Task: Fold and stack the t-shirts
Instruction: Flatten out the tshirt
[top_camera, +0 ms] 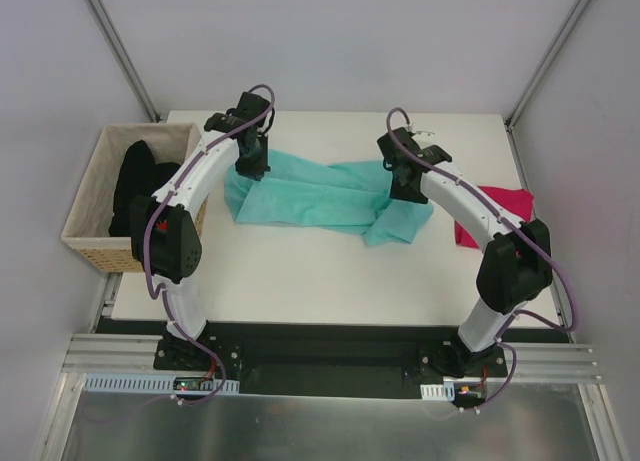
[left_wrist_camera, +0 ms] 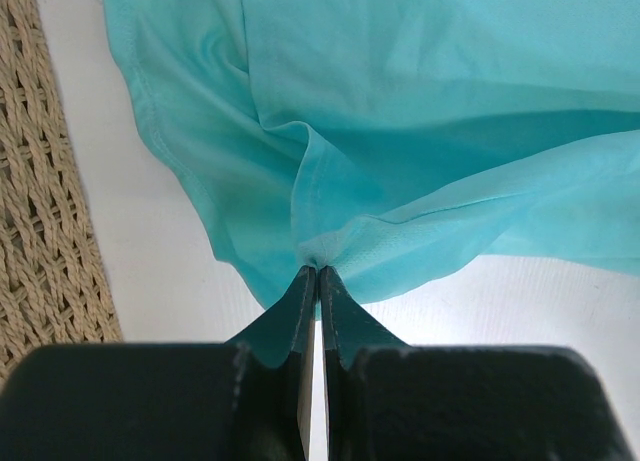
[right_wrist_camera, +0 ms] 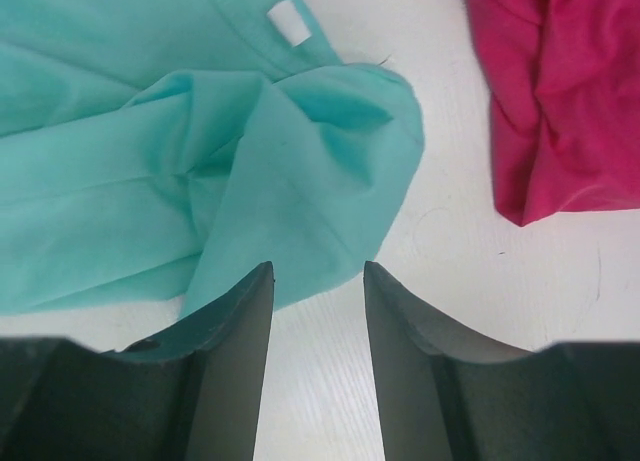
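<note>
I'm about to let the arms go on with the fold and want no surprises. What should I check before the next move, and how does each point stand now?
1. Left fingers gripping the teal t-shirt: ok, shut on a gathered edge.
2. Right fingers gripping cloth: not ok, open, nothing held, above the shirt's edge.
3. Teal t-shirt lying flat: not ok, bunched and creased.
4. Pink t-shirt apart from the teal one: ok, bare table between them.
5. Black shirts out of the way: ok, inside the basket.
</note>
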Motion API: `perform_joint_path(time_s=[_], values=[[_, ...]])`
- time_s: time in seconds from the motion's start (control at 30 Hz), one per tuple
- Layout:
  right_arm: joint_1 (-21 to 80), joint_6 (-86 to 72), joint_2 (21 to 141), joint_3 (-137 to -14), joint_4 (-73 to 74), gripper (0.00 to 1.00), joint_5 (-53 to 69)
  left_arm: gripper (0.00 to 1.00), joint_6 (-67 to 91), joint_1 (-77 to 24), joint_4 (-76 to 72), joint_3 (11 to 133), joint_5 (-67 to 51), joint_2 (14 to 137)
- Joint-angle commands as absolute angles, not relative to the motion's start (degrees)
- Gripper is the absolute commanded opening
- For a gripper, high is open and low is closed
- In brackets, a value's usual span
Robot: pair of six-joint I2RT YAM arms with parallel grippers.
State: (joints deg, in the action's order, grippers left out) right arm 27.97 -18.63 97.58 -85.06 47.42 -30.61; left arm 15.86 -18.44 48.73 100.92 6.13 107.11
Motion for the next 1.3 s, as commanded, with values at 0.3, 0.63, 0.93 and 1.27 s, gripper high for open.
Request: perform_joint_path(time_s=[0.3,0.63,0.93,1.27], values=[[39.02,-20.65,101.07,-87.01,50.10,0.44,-26.37,0.00,16.08,-18.90,46.67,96.77,6.77,102.57],[43.24,-20.39,107.40,-90.78,50.89,0.44,-23.73,0.00,15.91,-18.81,45.97,95.98,7.56,101.51],[45.26,-19.60,110.13,-93.96,52.29,0.44,-23.29,0.00,15.91,-18.81,45.35,96.33,7.65,101.60],[45.26,-20.66,109.69,-88.33,51.15,0.44,-23.20,0.00,15.82,-18.81,45.18,96.50,7.12,101.43]])
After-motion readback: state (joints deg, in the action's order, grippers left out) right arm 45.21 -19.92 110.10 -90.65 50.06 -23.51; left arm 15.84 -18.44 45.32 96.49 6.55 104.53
